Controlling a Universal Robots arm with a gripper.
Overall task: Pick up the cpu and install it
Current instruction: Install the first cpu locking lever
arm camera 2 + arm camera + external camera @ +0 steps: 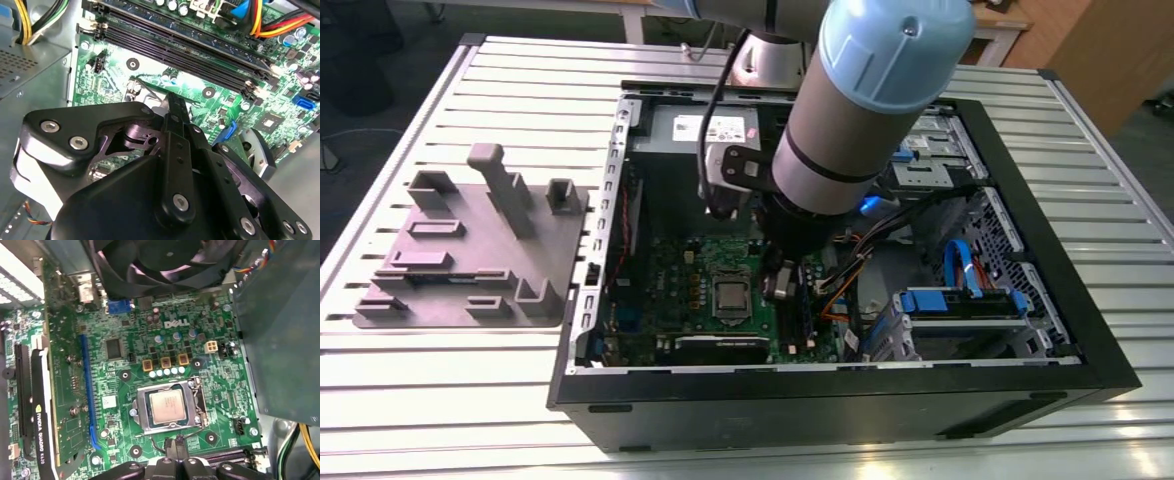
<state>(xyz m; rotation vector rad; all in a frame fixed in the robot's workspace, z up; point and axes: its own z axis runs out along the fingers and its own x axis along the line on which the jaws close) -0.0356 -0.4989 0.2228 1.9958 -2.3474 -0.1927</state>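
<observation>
Just beside the gripper (172,462), the cpu (167,406) sits socketed.

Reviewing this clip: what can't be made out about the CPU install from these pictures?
- Gripper fingertips: in the second wrist view its own black body covers them.
- cpu: in the first wrist view it lies in the socket; whether the frame is latched is too small to tell.
- Socket in the exterior view: the arm leaves it in plain view.
</observation>
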